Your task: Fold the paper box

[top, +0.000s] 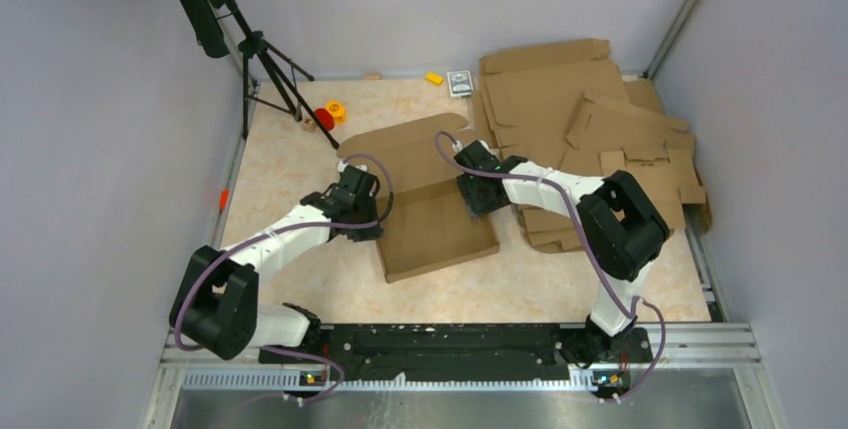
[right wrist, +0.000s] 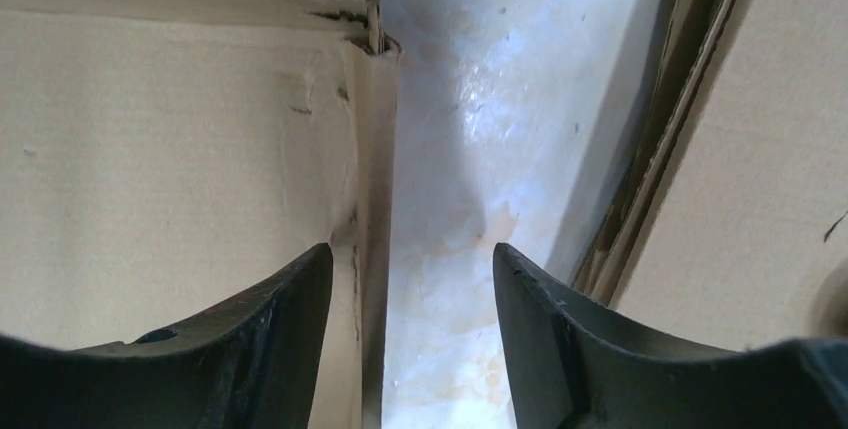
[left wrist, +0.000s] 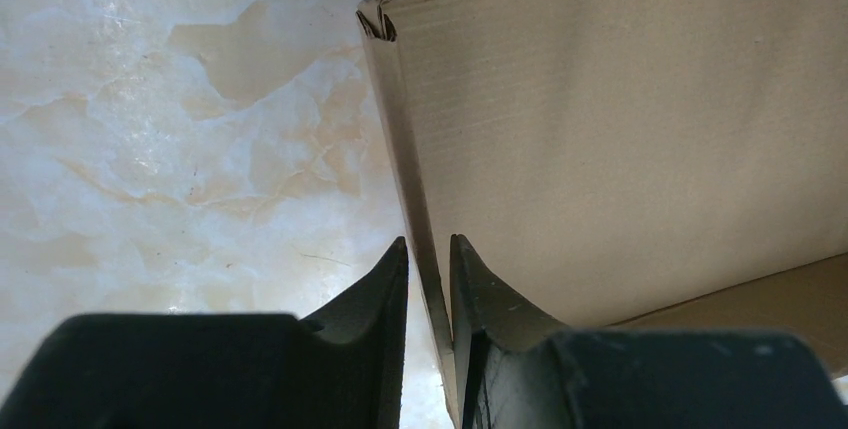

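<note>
Two sets of jaws at one paper box (top: 440,224), left jaws nipped shut on its left wall, right jaws apart over its right wall, long axis near-to-far, lid flap farthest

The paper box (top: 435,219) lies mid-worktop (top: 290,149). The left hand (top: 372,214) is on its left wall, the right hand (top: 480,199) at its right wall. A stack of blanks (top: 590,139) lies right and behind, seemingly touching it. A tripod (top: 265,59) stands back-left.

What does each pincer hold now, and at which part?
Left pincer clamps the paper box by its upright left wall. Right pincer stands open, holding nothing.
</note>
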Controlling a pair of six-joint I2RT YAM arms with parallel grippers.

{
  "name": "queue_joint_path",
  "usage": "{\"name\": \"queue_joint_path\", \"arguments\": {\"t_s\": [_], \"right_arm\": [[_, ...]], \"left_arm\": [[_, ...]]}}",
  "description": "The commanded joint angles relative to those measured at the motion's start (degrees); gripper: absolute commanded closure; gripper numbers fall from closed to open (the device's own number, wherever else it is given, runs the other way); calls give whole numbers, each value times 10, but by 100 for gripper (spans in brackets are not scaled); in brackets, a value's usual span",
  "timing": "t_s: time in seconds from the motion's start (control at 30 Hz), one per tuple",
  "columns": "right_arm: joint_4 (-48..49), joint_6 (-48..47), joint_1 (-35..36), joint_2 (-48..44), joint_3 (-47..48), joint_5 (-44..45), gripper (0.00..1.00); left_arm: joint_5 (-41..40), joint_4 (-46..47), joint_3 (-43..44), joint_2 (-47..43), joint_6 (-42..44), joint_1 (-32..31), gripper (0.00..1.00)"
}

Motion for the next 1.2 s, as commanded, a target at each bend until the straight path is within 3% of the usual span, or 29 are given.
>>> {"name": "queue_joint_path", "arguments": {"t_s": [0.0, 0.13, 0.27, 0.3, 0.4, 0.47, 0.5, 0.6, 0.7, 0.9, 1.07, 1.17], "right_arm": [[3, 6, -1, -45, -16, -27, 40], [-4, 5, -1, -58, -34, -34, 40], [-18, -3, 2, -69, -50, -33, 50], [-24, -5, 7, -69, -53, -20, 58], [-35, 2, 23, -65, -58, 33, 100], [-32, 8, 29, -71, -62, 38, 100], [-27, 10, 30, -77, -65, 32, 92], [-14, 17, 30, -106, -72, 6, 52], [-9, 17, 28, -128, -76, -1, 38], [4, 3, -18, -173, -78, -84, 30], [27, -1, -79, -205, -61, -192, 25], [47, 11, -128, -209, -49, -242, 25]], "left_arm": [[-11, -9, 14, -5, 9, -1, 77], [-11, -10, 14, -5, 9, -2, 77], [-10, -11, 16, -5, 9, -4, 77], [-10, -12, 17, -5, 10, -4, 77], [-10, -13, 21, -3, 10, -8, 76], [-9, -13, 24, 0, 9, -12, 76], [-10, -14, 27, 1, 9, -15, 76], [-7, -17, 35, 5, 13, -20, 71], [2, -19, 40, -2, 25, -21, 59], [-11, -33, 55, -54, 45, -17, 26], [-42, -32, 58, -99, 43, 5, 17], [-48, -6, 37, -122, 31, 50, 13]]}}
